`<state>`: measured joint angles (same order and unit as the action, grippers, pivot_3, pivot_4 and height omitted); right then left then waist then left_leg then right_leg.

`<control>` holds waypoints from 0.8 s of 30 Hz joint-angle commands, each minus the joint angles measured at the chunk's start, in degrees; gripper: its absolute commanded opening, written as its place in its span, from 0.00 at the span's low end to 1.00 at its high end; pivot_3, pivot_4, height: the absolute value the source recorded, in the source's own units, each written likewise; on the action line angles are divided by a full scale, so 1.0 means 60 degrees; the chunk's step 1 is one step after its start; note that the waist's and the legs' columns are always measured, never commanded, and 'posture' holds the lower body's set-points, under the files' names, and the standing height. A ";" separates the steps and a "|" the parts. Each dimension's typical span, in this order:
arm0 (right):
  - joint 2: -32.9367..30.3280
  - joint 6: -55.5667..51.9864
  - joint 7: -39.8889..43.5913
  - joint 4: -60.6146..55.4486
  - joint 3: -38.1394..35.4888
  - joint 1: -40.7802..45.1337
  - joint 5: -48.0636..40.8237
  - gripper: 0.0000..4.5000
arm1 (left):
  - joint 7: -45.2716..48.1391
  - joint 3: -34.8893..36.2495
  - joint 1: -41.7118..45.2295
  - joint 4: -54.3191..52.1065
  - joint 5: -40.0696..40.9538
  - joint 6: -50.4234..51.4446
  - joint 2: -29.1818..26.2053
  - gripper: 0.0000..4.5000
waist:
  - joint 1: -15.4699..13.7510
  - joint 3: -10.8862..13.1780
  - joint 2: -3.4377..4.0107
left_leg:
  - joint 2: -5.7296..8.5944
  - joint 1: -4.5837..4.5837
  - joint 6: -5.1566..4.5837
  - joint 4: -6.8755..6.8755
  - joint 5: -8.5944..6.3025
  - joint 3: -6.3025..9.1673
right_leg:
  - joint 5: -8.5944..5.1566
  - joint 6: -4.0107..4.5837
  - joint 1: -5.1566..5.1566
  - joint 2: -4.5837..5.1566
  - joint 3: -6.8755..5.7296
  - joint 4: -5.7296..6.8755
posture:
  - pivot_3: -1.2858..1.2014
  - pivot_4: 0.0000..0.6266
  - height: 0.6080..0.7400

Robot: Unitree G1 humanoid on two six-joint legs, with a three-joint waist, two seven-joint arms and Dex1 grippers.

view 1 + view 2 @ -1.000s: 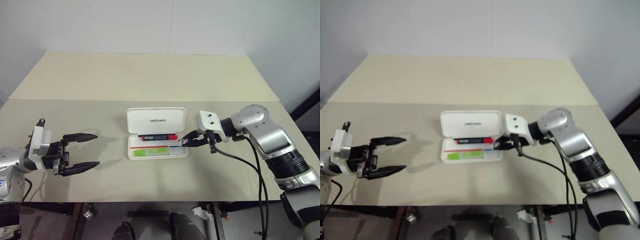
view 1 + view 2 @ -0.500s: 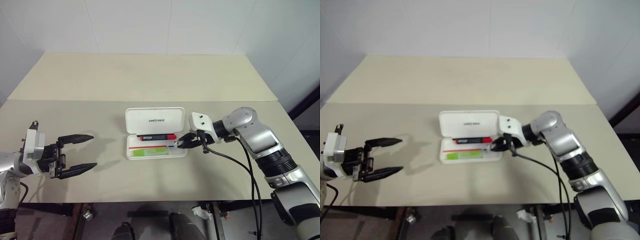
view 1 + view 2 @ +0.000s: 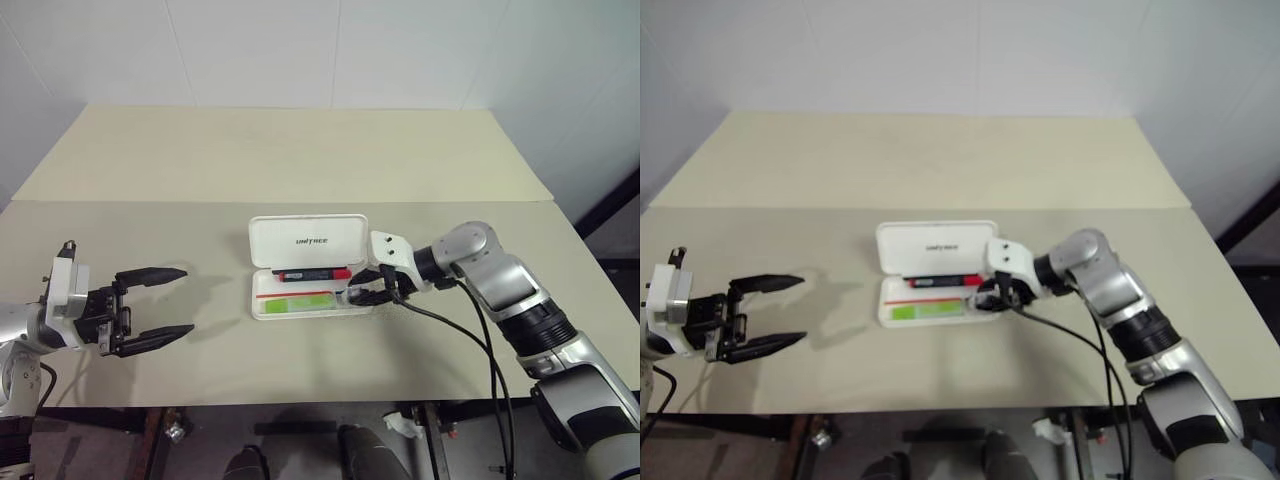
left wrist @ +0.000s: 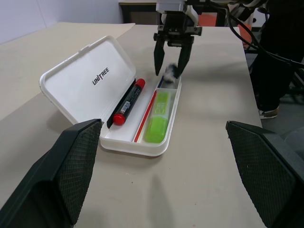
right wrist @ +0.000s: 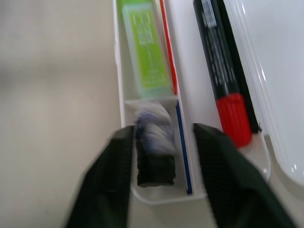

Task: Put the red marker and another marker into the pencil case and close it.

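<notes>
Count on the table (image 3: pixel 300 150): one pencil case (image 3: pixel 308 268), lid raised toward the far side, one red marker (image 3: pixel 314 273), one light-green highlighter (image 3: pixel 304 302), and one small dark-and-pale object (image 5: pixel 153 152) in the end compartment of the front tray lane. Both markers lie inside the case. The red marker occupies the rear lane by the hinge, its long axis along the case's length, red cap toward the robot's right. The highlighter lies parallel in the front lane, on the near side of the red stripe. Versus one second ago: the right gripper (image 3: pixel 366 291) has come down from above that end compartment into it, and its fingers, nearly together then, now stand parted on either side of the small object, blurred. The left gripper (image 3: pixel 158 307) stays spread wide and empty, well to the left of the case.
</notes>
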<state>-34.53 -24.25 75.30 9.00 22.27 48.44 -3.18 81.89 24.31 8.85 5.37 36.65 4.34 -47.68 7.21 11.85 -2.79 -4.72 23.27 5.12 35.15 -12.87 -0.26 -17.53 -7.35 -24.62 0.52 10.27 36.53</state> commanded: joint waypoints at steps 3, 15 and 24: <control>-0.0166 -0.0217 0.0171 -0.0516 -0.0247 0.0188 -0.0178 0.93 | -0.0095 0.0248 0.0144 0.0018 0.0079 -0.0130 -0.0125 1.00 | 0.0067 0.0000 0.0000 | 0.0000 0.0000 0.0000 -0.0001 0.0000 0.0001 | 0.0001 -0.0002 0.0000 0.0000 0.0000 0.0000 | 0.52 0.24 1.00; -0.0098 0.0619 0.0183 -0.0935 -0.3337 -0.0577 -0.2839 0.99 | -0.0831 -0.0783 0.2174 0.1627 -0.1067 -0.0793 0.0075 1.00 | 0.0057 -0.0004 -0.0007 | 0.0001 -0.0003 0.0000 0.0001 0.0000 0.0010 | 0.0040 -0.0080 0.0012 -0.0003 -0.0006 0.0004 | 0.52 0.24 1.00; -0.0072 0.1560 -0.0435 -0.0238 -0.3683 -0.1035 -0.2758 1.00 | -0.1904 -0.2028 0.5960 0.6127 -0.3131 -0.2574 0.0505 0.80 | 0.0052 -0.0007 -0.0011 | 0.0004 0.0001 -0.0001 0.0008 0.0002 0.0031 | 0.0053 -0.0109 0.0010 -0.0017 -0.0019 0.0031 | 0.52 0.24 1.00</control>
<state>-34.67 -16.20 73.58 8.98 1.90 42.25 -19.10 71.44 12.14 42.87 39.57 19.32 -8.83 -44.33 7.53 11.81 -2.85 -4.69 23.27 5.11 35.20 -12.85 -0.06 -17.22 -8.00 -24.56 0.41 10.16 36.75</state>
